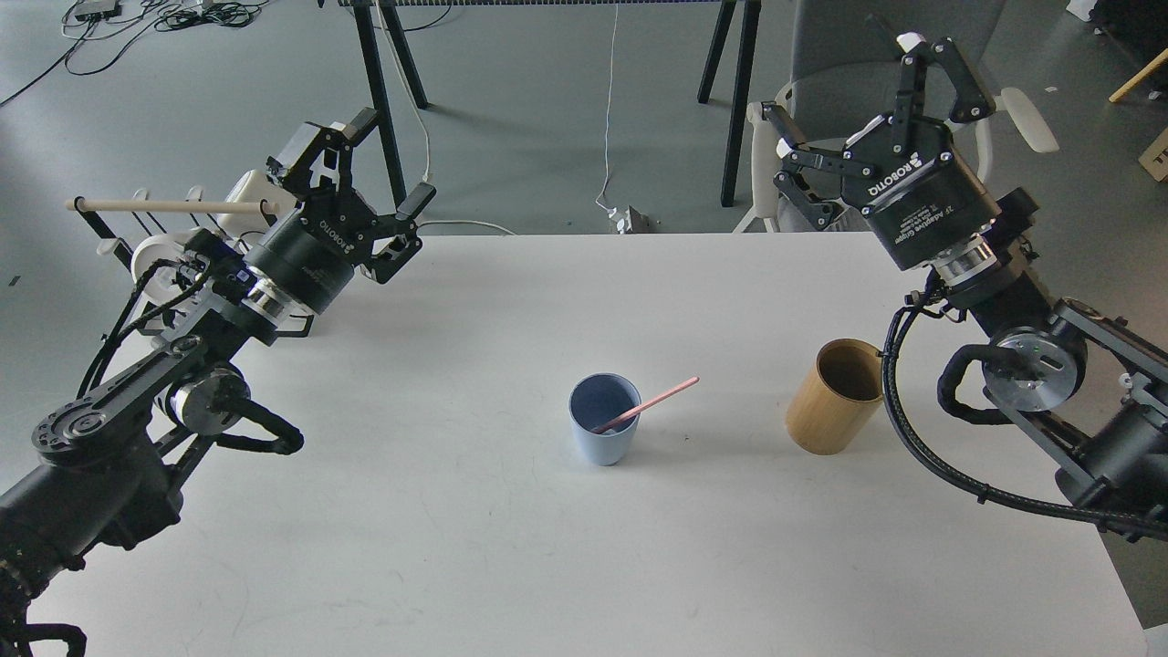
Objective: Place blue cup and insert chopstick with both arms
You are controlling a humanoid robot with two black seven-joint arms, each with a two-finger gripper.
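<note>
The pale-blue cup stands upright near the middle of the white table. A pink chopstick leans inside it, its top end pointing right over the rim. My left gripper is open and empty, held above the table's far left corner, well away from the cup. My right gripper is open and empty, raised above the far right edge, beyond the bamboo holder.
A tan bamboo holder stands right of the cup, close to my right arm. A black rack with a pale wooden rod and white mugs stands at the far left. A grey chair and table legs stand behind.
</note>
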